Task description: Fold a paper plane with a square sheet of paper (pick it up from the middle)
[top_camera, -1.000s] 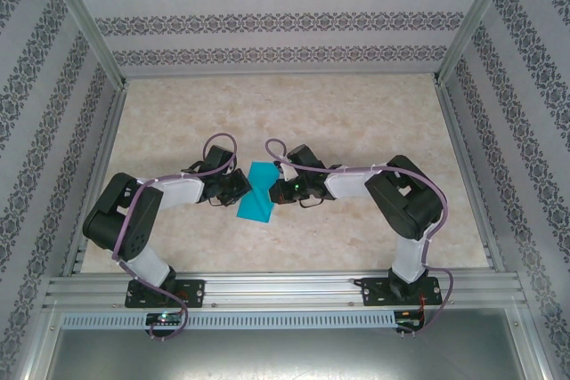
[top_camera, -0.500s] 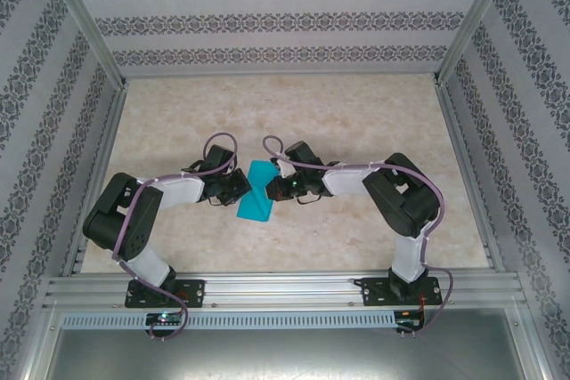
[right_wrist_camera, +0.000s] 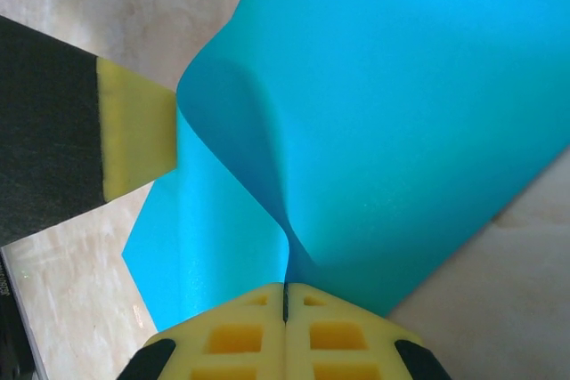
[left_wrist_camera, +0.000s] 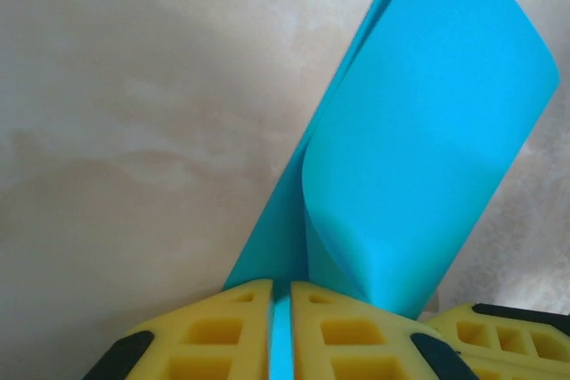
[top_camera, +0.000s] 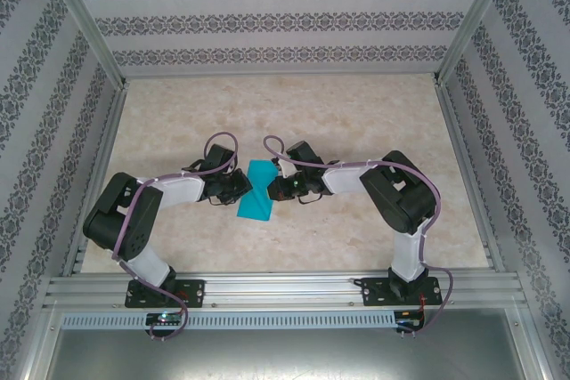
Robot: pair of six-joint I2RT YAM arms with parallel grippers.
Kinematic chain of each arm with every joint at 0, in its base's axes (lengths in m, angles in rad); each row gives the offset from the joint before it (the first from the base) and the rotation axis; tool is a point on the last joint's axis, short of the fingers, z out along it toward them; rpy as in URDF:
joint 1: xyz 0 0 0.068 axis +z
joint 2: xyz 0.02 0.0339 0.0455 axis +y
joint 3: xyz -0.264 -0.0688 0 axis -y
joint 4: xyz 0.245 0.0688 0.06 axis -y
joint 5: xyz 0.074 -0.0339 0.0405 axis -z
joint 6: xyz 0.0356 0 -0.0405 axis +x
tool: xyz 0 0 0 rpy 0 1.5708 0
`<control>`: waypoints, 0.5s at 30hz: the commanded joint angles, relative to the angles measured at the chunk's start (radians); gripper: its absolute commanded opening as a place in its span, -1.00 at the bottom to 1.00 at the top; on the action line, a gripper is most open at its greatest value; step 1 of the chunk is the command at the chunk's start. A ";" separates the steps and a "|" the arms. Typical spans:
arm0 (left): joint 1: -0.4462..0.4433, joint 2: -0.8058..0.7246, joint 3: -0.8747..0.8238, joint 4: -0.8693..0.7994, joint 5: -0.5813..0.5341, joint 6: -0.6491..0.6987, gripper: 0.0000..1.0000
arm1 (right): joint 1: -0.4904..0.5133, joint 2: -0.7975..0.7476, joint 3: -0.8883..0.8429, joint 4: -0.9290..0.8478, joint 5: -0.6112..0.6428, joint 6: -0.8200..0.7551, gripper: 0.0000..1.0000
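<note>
Above the middle of the table (top_camera: pixel 356 122), the right tool (top_camera: pixel 272 190) pinches the curled blue paper (top_camera: pixel 258 206), and the left tool stands slightly open around it from the opposite side.

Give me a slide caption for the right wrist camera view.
Right fingers shut on a curling teal paper sheet, marbled table behind.

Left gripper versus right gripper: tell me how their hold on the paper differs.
On the left gripper the pads stand a slit apart with the paper in the gap; on the right gripper they press tight on it. The left reaches in from the left, the right from the right. Both have yellow pads.
</note>
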 commanded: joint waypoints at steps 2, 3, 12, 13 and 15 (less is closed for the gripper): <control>-0.010 -0.082 0.015 -0.084 -0.005 0.048 -0.58 | -0.009 0.022 0.020 -0.013 -0.013 -0.028 -1.00; -0.009 -0.105 0.008 -0.095 -0.003 0.047 -0.56 | -0.011 0.023 0.018 -0.014 -0.010 -0.028 -1.00; -0.015 -0.226 -0.069 -0.118 0.008 0.001 -0.73 | -0.008 0.016 0.020 -0.007 -0.022 -0.025 -1.00; -0.020 -0.224 -0.079 -0.109 0.018 -0.008 -0.75 | -0.009 0.014 0.022 -0.010 -0.025 -0.024 -0.99; -0.030 -0.228 -0.104 -0.086 0.025 -0.026 -0.77 | -0.008 0.012 0.028 -0.011 -0.027 -0.025 -0.99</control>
